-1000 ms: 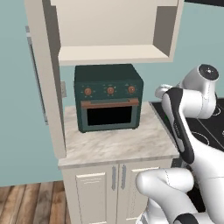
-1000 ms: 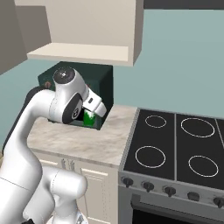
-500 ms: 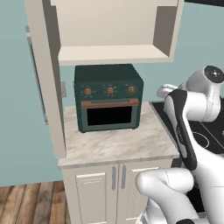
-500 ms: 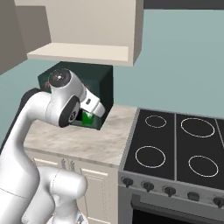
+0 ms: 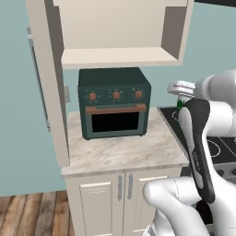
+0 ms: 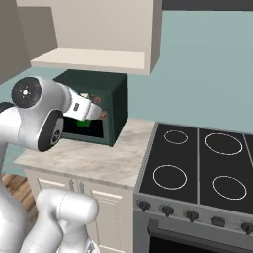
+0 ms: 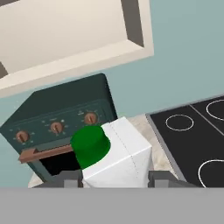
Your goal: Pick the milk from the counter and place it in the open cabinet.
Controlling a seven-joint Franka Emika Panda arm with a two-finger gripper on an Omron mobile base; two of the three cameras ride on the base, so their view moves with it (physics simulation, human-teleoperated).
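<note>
One milk (image 7: pixel 114 156) carton between claw (image 7: pixel 116 178) fingers, mid-air.

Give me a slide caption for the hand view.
Gripper holds the milk below the open cabinet, oven behind.

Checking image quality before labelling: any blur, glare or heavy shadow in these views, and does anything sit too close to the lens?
Left base view: sharp, flat even light, no glare; the cabinet interior is softly shaded. Right base view: crisp too, the oven front dark in shade. Hand view: the milk looms large and close to the lens, held in the gripper, edges sharp.
</note>
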